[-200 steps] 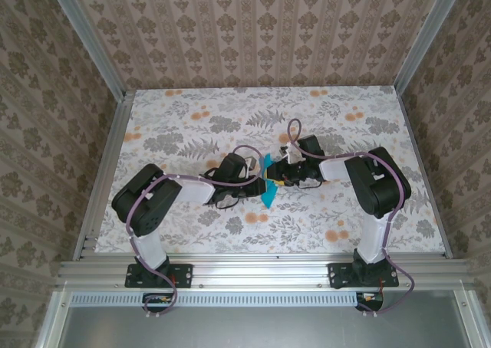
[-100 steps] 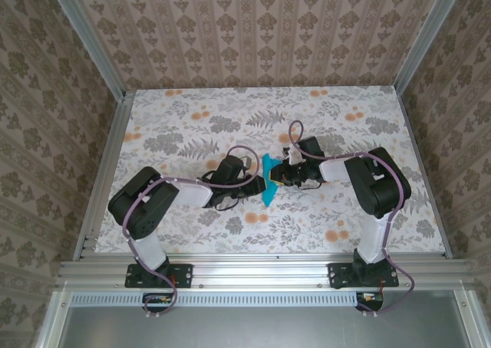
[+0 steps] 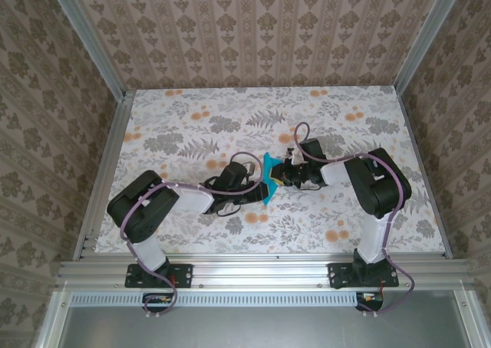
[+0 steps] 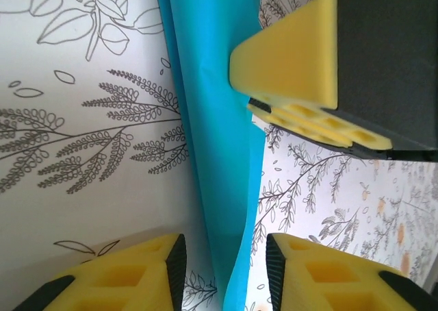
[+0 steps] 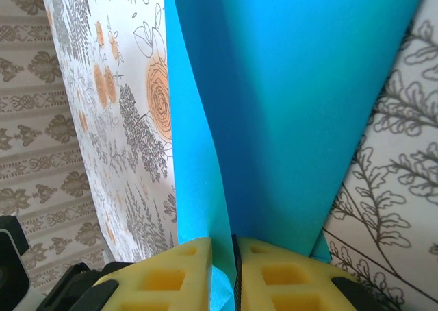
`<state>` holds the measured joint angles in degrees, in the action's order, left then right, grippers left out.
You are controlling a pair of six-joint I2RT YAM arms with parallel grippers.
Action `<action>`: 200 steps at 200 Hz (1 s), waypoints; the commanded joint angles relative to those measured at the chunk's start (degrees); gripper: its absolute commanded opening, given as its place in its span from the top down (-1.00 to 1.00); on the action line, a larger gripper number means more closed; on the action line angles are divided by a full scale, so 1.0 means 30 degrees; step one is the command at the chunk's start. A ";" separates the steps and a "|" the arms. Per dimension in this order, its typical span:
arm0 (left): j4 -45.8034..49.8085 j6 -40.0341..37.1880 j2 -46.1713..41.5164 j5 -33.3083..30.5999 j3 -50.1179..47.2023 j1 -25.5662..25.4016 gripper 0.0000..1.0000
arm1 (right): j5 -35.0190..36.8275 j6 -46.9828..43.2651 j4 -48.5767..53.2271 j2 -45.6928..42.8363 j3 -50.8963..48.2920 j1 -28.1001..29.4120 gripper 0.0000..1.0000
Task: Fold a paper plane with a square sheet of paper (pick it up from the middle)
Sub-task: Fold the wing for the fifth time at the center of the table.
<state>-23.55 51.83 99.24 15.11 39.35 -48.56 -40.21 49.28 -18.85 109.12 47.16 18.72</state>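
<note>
Floral desk (image 3: 192, 126) has plenty of open room out to every edge. The paper (image 3: 266, 193) sits mid-desk, bright cyan and folded into a narrow creased strip. Right pincer (image 5: 234, 253) is slightly open around its fold. Left pincer (image 4: 226, 256) is partly open, with the paper running through the gap.

1. Bright, even light is falling on the table (image 3: 192, 126); soft shadows are lying beneath the arms (image 3: 184, 196).
2. Close up, the paper (image 5: 287, 105) is darkening along its fold; nearest fingers (image 4: 328, 277) are blurring slightly.
</note>
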 commanded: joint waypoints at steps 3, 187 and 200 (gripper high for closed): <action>0.1683 -0.0494 -0.0108 -0.0351 0.0351 -0.0426 0.29 | 0.1571 0.0693 -0.0513 0.0643 -0.0244 -0.0091 0.64; 1.1645 -0.5217 0.1477 -0.6491 0.5037 -0.2539 0.75 | 0.2311 -0.0312 0.2337 -0.0135 0.1252 -0.0472 0.84; 1.2267 -0.5503 0.1686 -0.6914 0.5372 -0.2673 0.75 | 0.2553 -0.0801 0.2991 -0.0254 0.1441 -0.0475 0.86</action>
<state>4.38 39.48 102.02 -0.38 53.69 -55.70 -35.81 50.61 -15.44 109.49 49.50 17.82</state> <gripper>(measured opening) 0.125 0.081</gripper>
